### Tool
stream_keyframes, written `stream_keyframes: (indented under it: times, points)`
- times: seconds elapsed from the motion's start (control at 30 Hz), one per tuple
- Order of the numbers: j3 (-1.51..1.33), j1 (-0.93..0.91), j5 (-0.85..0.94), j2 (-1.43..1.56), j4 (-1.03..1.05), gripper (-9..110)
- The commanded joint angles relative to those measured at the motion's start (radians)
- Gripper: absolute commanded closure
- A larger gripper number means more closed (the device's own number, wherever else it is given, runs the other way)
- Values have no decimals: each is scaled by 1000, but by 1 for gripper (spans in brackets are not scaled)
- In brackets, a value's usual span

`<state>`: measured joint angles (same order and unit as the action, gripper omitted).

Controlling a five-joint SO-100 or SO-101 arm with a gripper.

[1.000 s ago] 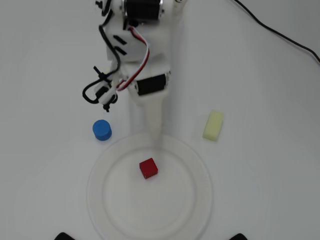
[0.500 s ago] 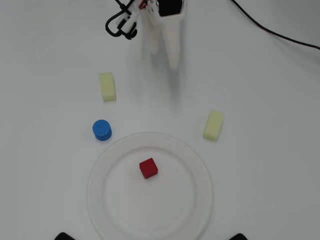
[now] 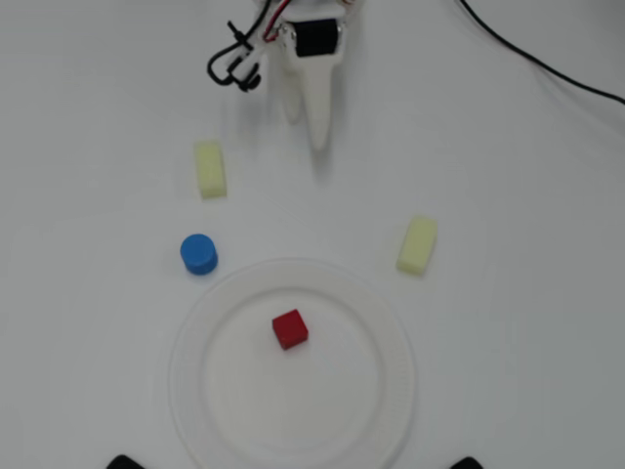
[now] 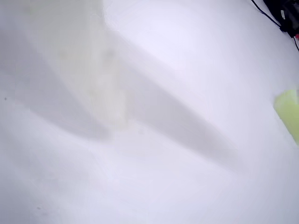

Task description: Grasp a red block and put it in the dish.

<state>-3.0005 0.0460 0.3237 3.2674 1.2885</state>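
Overhead view: red block (image 3: 290, 329) sits inside the dish (image 3: 391, 322), a little above centre, on its own, nothing touching it; gripper (image 3: 311, 125) near the top edge, well apart from the dish, its pale fingers standing apart, nothing between them, so open and empty; blue cylinder (image 3: 199, 254) just outside the dish rim at left; one yellow block (image 3: 209, 169) above it, another yellow block (image 3: 417, 245) right of the rim; black cable (image 3: 547, 70) at top right. Wrist view: mostly blurred white table (image 4: 154, 186) and shadow; a pale finger (image 4: 110, 95) at upper left; a yellow block (image 4: 289, 112) at the right edge. Judgement: placement looks done; the remaining risk is a low sweep clipping the nearer yellow block or nudging the dish, shifting the cube.
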Motion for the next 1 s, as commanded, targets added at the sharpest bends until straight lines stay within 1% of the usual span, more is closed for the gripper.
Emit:
stream_keyframes:
  times: [0.0,0.13,0.23,0.4,0.67,0.83,0.97]
  points:
    - [-41,9,-72,181,6,70]
    - [-74,81,-172,183,8,71]
    - [-80,118,-190,184,6,73]
    - [-100,135,-183,186,17,85]
    - [-138,137,-190,186,21,100]
    - [-156,137,-206,186,23,101]
    - [-173,135,-173,186,23,101]
